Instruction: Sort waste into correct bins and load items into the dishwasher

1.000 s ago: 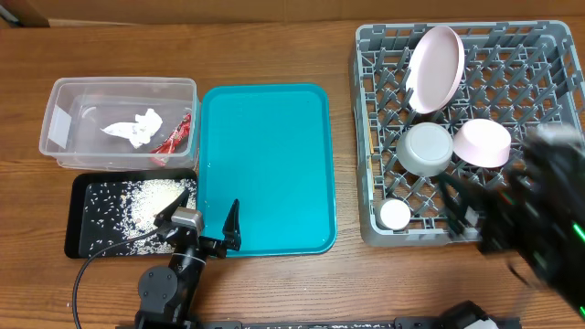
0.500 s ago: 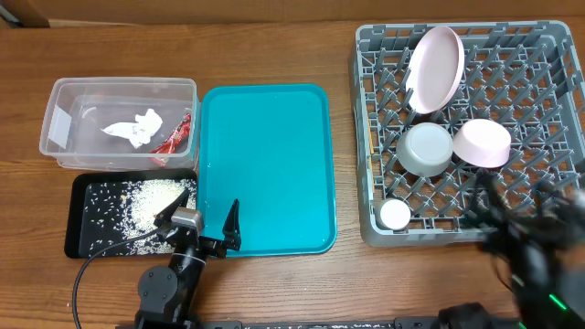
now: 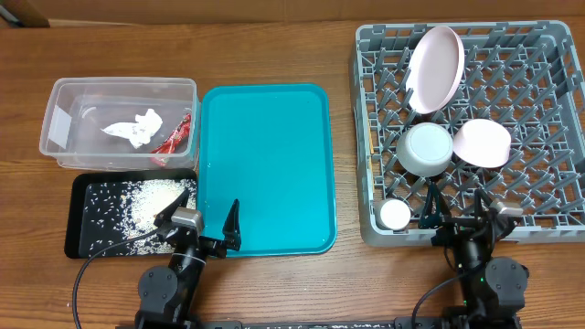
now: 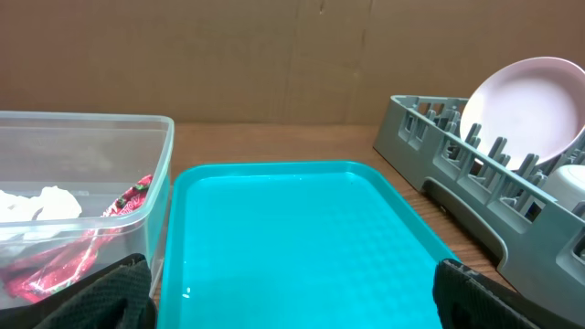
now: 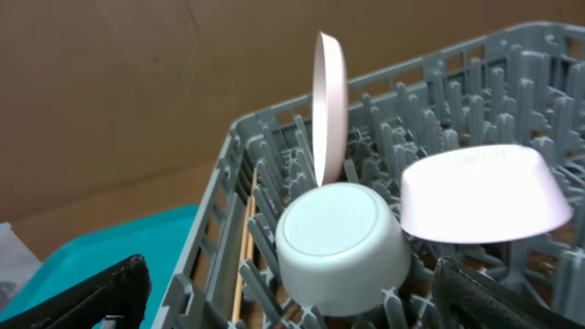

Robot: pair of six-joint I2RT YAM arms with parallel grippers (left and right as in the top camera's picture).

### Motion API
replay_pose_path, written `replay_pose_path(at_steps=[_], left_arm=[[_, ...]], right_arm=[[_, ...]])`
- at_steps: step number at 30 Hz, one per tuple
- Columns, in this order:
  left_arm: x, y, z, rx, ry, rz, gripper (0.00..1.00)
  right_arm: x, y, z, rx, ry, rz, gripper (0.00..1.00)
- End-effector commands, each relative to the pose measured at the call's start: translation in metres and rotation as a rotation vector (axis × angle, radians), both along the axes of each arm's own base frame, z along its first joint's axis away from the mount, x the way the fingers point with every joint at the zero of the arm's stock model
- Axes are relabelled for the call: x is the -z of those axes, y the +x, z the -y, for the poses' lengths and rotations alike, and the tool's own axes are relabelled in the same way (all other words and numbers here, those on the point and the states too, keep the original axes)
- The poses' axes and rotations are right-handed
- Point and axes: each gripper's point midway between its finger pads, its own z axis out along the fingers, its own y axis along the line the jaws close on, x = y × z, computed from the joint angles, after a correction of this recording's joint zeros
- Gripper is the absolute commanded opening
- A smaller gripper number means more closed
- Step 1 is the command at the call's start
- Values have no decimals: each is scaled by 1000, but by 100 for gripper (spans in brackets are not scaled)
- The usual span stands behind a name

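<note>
The clear tub (image 3: 55,128) holds the white tissue (image 3: 135,128) and red wrapper (image 3: 174,137). The black tray (image 3: 82,238) holds rice grains (image 3: 151,199). In the grey rack (image 3: 539,110) the plate (image 3: 434,68) stands on edge. The grey-white bowl (image 3: 426,149) and pink bowl (image 3: 483,143) lie upside down, and the cup (image 3: 395,214) sits at the front left. The chopsticks (image 5: 245,247) lie along the rack's left wall. My left gripper (image 3: 201,224) is open and empty at the teal tray's front edge. My right gripper (image 3: 457,212) is open and empty at the rack's front edge.
The teal tray (image 3: 265,155) lies between the bins and the rack, with a single rice grain (image 4: 186,293) near its front left. Brown cardboard walls stand behind the table. Bare wood runs along the front edge.
My right arm has swung back from above the rack's right side to the front edge of the rack. The left arm has not moved.
</note>
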Motion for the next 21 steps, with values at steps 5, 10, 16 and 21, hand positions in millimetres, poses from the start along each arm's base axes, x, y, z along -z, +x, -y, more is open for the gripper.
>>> replay_pose_path(at_steps=[5,10,16,21], left_arm=[[0,-1,1,11,-2,6,100],[0,-1,2,11,-2,6,100],[0,-1,2,11,-2,6,100],[0,-1,2,11,-2,6,100]], right_arm=[[8,8,-1,-8,0,84,100],[7,8,-1,-8,0,87,100],[7,8,-2,-8,0,87,100],[7,8,-2,-8,0,87,100]])
